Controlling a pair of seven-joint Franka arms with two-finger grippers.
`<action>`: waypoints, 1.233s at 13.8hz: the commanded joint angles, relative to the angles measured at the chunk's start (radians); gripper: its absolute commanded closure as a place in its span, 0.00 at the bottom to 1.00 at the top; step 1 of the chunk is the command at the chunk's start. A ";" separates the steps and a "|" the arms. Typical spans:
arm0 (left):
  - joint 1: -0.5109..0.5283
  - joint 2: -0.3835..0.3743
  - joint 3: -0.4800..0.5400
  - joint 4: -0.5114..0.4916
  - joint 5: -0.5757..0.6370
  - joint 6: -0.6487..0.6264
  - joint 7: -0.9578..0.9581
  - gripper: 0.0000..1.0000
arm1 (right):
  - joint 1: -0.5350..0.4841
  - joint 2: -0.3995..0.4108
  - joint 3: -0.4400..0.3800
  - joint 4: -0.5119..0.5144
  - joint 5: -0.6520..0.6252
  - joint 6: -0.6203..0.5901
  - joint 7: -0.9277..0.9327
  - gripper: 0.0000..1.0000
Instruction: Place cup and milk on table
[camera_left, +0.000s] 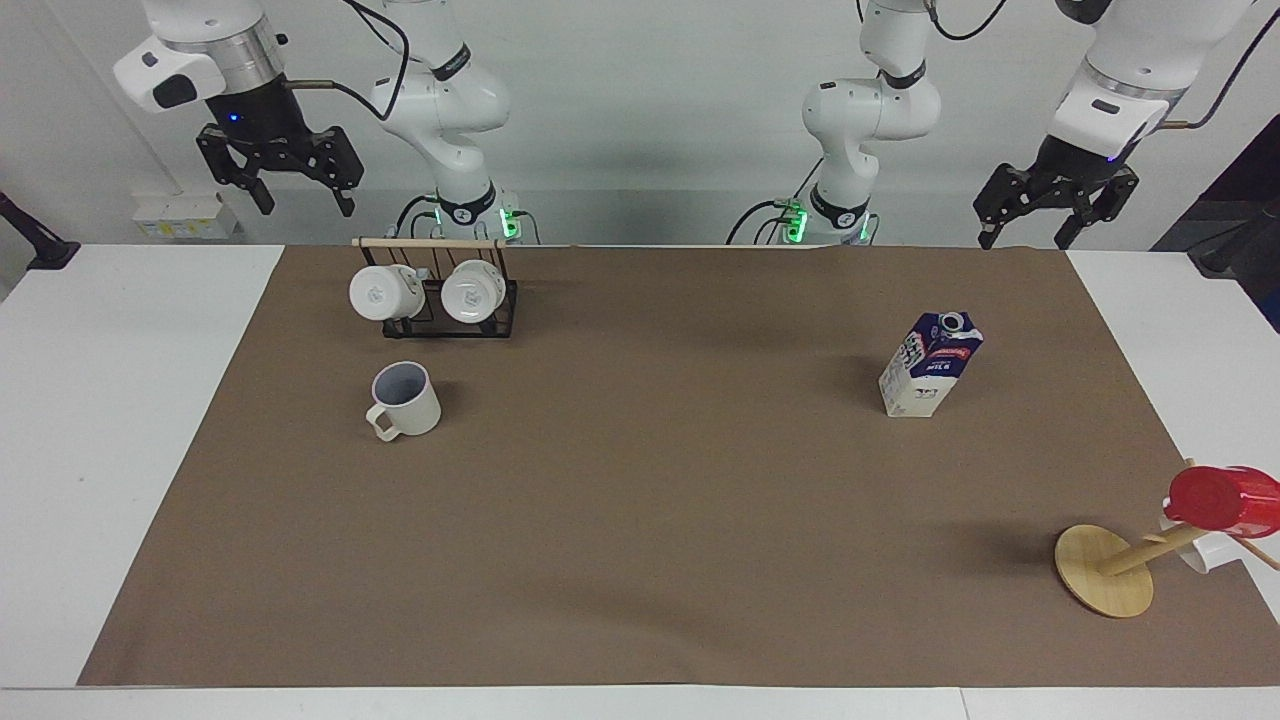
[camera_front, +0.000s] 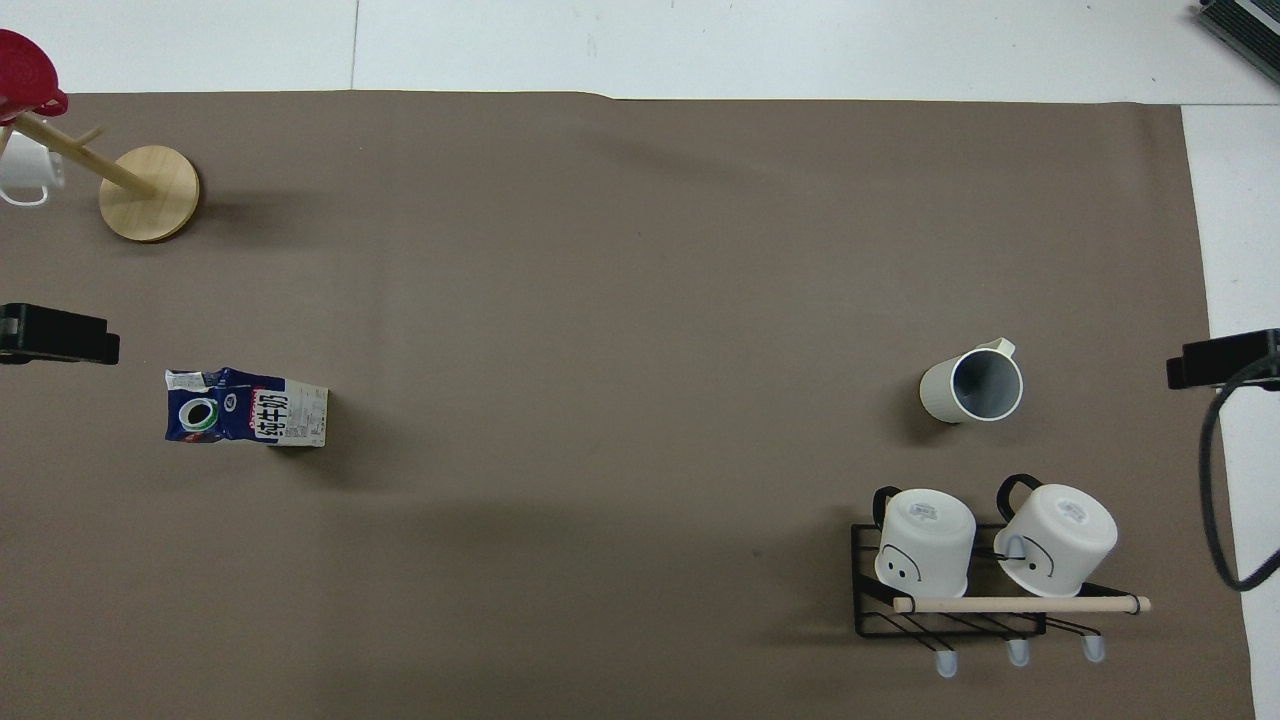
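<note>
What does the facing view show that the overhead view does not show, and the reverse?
Only the facing view shows much of the arms, with the open left gripper and open right gripper raised clear of everything, holding nothing.

Only the overhead view shows the face drawings on the two white mugs in the black rack; of each gripper it shows just a dark tip.

Both show the cup upright near the rack, the milk standing toward the left arm's end, and the red cup on the wooden stand.

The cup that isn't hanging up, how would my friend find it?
Find the black wire rack near the right arm's base, holding two glossy white mugs. The cup stands on the brown sheet just beside it, farther from the robots. It alone sits upright, matte cream, greyish inside.
</note>
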 joint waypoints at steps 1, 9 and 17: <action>-0.001 0.003 0.002 0.019 0.006 -0.022 0.005 0.00 | 0.038 0.002 0.006 -0.096 0.011 0.098 0.001 0.00; 0.001 0.003 0.002 0.017 0.006 -0.024 0.005 0.00 | 0.049 0.054 0.006 -0.379 0.049 0.400 -0.407 0.00; 0.002 0.003 0.004 0.017 0.006 -0.024 0.010 0.00 | 0.075 0.110 0.004 -0.593 0.049 0.690 -0.474 0.00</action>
